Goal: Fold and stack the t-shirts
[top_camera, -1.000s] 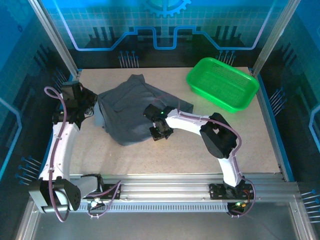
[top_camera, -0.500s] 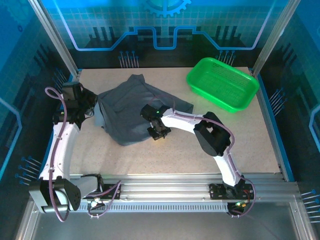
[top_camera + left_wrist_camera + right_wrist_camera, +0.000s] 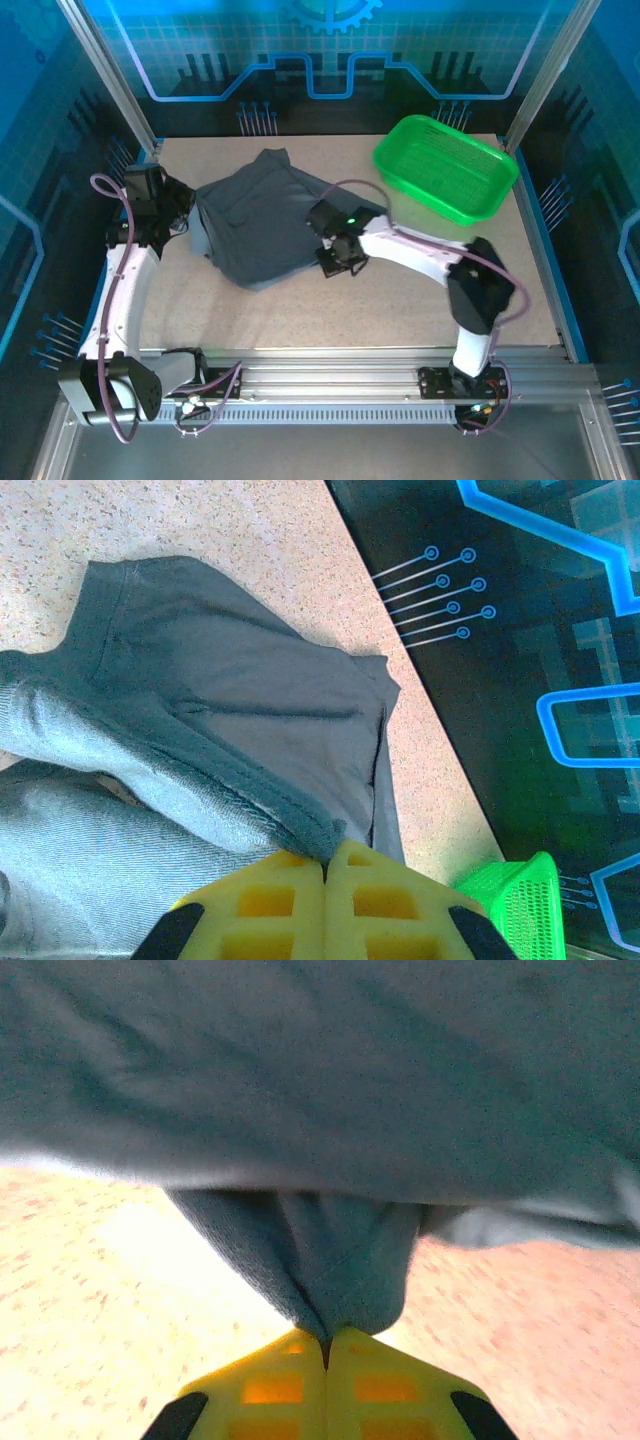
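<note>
A dark slate-grey t-shirt (image 3: 262,222) lies crumpled on the speckled table, left of centre. My left gripper (image 3: 183,216) is at its left edge, its yellow jaws pressed together on a hem of the t-shirt (image 3: 250,730). My right gripper (image 3: 338,262) is at the shirt's near right edge. In the right wrist view its yellow jaws are shut on a pinched fold of the t-shirt (image 3: 340,1260), and the cloth rises off the table above the left gripper (image 3: 325,865) and the right gripper (image 3: 326,1340) alike.
A green basket (image 3: 446,166) stands at the back right corner; its rim (image 3: 515,905) also shows in the left wrist view. Metal frame posts and blue panels wall the table on all sides. Bare tabletop (image 3: 400,310) spreads in front of and right of the shirt.
The right gripper has closed on the shirt's near edge and shifted right and slightly back, with the forearm swinging out to the right. The left arm has stayed still.
</note>
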